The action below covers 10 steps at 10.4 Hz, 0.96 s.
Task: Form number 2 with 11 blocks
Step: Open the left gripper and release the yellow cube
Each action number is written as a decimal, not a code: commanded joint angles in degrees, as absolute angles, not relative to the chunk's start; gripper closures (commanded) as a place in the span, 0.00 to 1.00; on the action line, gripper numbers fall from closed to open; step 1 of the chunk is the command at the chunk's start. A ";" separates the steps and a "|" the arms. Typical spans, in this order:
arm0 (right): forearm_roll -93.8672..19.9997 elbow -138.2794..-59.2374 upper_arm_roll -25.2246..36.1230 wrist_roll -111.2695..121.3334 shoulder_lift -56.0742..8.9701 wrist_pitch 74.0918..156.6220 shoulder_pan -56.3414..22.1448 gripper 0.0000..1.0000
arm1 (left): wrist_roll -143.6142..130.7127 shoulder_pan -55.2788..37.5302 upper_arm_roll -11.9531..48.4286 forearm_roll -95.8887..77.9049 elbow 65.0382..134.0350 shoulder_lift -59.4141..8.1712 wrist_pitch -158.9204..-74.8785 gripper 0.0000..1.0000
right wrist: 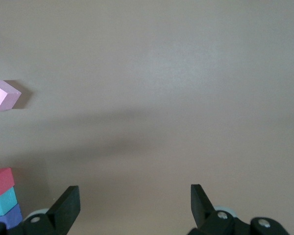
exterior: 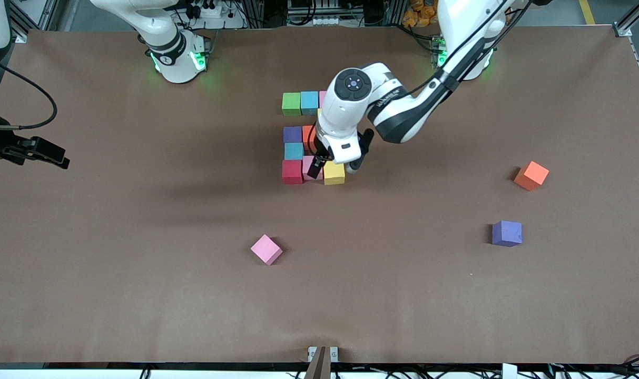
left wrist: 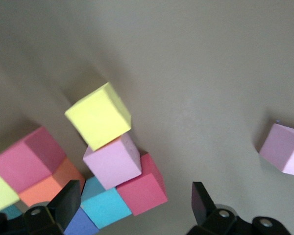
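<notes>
The number 2 lies mid-table as a block of cubes. Its row nearest the front camera is red (exterior: 292, 171), pink (exterior: 310, 167) and yellow (exterior: 334, 172); a light blue cube (exterior: 294, 151) sits above the red one, then purple (exterior: 293, 134) and orange (exterior: 308, 136). The farthest row is green (exterior: 291, 103) and light blue (exterior: 309, 102), with the rest hidden under the left hand. My left gripper (exterior: 334, 168) (left wrist: 135, 192) hangs open over the nearest row, holding nothing. The left wrist view shows the yellow cube (left wrist: 99, 115), the pink cube (left wrist: 112, 164) and the red cube (left wrist: 143, 188). My right gripper (exterior: 56, 156) (right wrist: 134, 193) waits open at the right arm's end of the table.
Three loose blocks lie apart from the digit: a pink one (exterior: 266, 249) (left wrist: 284, 149) (right wrist: 2, 95) nearer the front camera, and a purple one (exterior: 507, 233) and an orange one (exterior: 531, 175) toward the left arm's end. Brown table surface (exterior: 140, 263) surrounds them.
</notes>
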<state>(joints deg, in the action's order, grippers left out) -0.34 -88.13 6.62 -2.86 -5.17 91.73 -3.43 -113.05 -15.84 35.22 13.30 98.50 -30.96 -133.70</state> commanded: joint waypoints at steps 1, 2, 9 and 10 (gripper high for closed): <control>-1.14 -86.31 5.89 -2.81 -5.54 90.35 -1.85 0.00 | -99.90 -13.81 35.60 14.24 98.26 -28.66 -131.57 0.00; -1.14 -86.31 5.71 -2.81 -5.36 90.26 -1.15 0.00 | -93.06 -13.28 35.60 14.15 98.17 -28.22 -130.53 0.00; -0.53 -82.71 5.80 -2.90 -5.10 88.77 0.70 0.00 | -49.35 -8.01 32.79 13.19 96.43 -21.45 -120.26 0.00; -0.44 -81.92 5.80 -2.81 -5.10 88.68 0.70 0.00 | -45.57 -7.65 31.91 13.18 94.85 -20.23 -116.41 0.00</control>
<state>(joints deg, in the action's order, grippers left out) -0.33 -83.99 6.62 -2.88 -5.01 89.87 -0.31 -50.75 -8.24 32.88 13.37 96.07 -23.18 -121.16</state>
